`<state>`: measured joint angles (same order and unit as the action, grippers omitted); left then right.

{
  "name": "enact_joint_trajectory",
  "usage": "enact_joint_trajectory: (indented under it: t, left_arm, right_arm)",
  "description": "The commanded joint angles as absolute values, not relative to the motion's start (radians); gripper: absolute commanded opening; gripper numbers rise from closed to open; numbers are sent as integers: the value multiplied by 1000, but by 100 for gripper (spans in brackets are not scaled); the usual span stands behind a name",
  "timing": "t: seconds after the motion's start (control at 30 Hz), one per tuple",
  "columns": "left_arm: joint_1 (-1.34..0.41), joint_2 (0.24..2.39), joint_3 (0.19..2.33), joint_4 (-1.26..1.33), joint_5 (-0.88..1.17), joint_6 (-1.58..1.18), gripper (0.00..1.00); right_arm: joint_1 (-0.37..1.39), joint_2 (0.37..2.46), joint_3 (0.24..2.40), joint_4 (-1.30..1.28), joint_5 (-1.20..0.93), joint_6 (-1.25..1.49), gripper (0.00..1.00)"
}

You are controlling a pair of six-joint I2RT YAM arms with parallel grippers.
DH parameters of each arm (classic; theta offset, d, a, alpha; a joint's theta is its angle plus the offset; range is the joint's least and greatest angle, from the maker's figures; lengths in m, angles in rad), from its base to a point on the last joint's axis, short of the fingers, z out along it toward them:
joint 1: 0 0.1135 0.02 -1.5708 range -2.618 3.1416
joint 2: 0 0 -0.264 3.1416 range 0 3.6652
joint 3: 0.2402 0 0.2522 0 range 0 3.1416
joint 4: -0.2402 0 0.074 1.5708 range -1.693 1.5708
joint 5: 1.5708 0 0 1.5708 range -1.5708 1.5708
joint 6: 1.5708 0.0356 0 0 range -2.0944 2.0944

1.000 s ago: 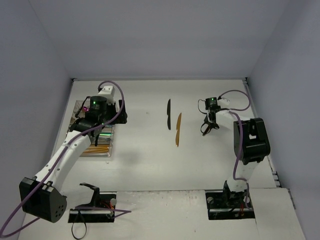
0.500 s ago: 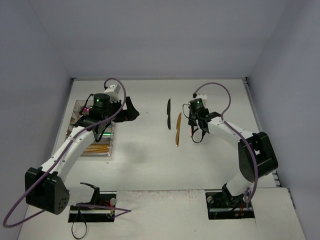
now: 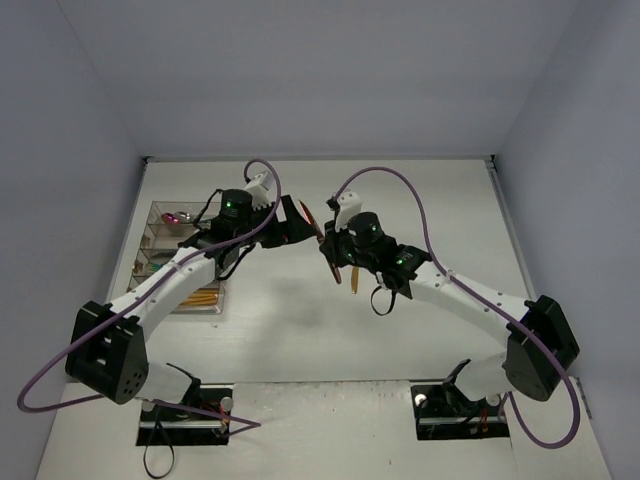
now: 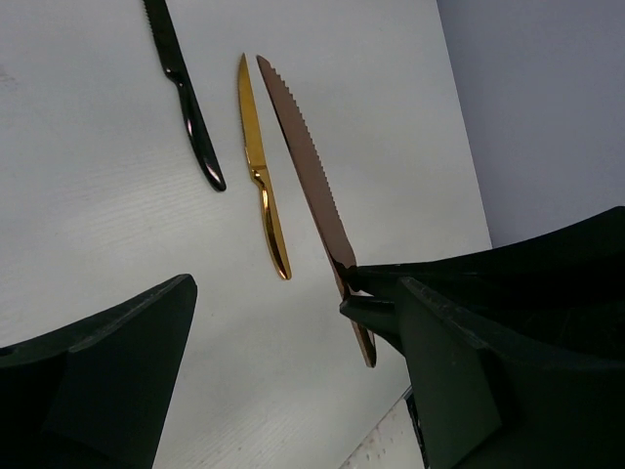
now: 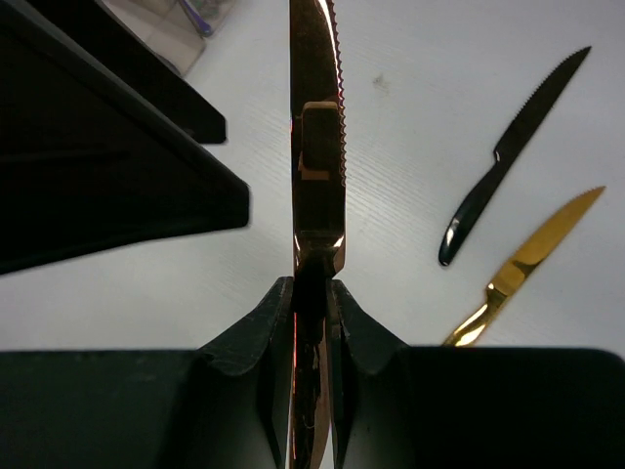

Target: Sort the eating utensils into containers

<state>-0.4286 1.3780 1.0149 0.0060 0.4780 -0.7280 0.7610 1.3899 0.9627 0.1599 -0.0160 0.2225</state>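
Observation:
My right gripper (image 5: pixel 312 293) is shut on the handle of a copper serrated knife (image 5: pixel 314 117), which it holds above the table (image 4: pixel 98 215). In the top view the copper knife (image 3: pixel 311 220) sits between the two grippers at mid-table. My left gripper (image 4: pixel 293 293) is open, with both fingers on one side of the knife and touching nothing. A black knife (image 4: pixel 186 98) and a gold knife (image 4: pixel 259 166) lie side by side on the table beyond. The clear compartment tray (image 3: pixel 165 250) stands at the far left and holds several utensils.
In the right wrist view the left gripper's dark finger (image 5: pixel 107 156) fills the left side, close beside the copper blade. A corner of the tray (image 5: pixel 176 24) shows behind it. Both arms crowd the table's middle, and grey walls close it in.
My right arm has swung left to mid-table with the copper knife. My left arm has left the tray and reached right to meet it, its jaws still wide.

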Motion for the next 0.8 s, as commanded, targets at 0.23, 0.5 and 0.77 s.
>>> enact_joint_trajectory:
  t: [0.23, 0.5, 0.77]
  left_arm:
    - [-471, 1413, 1065, 152, 466, -838, 58]
    - [-475, 1439, 1045, 220, 457, -894, 36]
    - [-485, 1433, 1011, 263, 443, -923, 0]
  right_arm:
    - [772, 1393, 981, 357, -110, 273, 0]
    - [775, 1399, 951, 414, -144, 313, 0]
    - [776, 1402, 929, 444, -136, 332, 1]
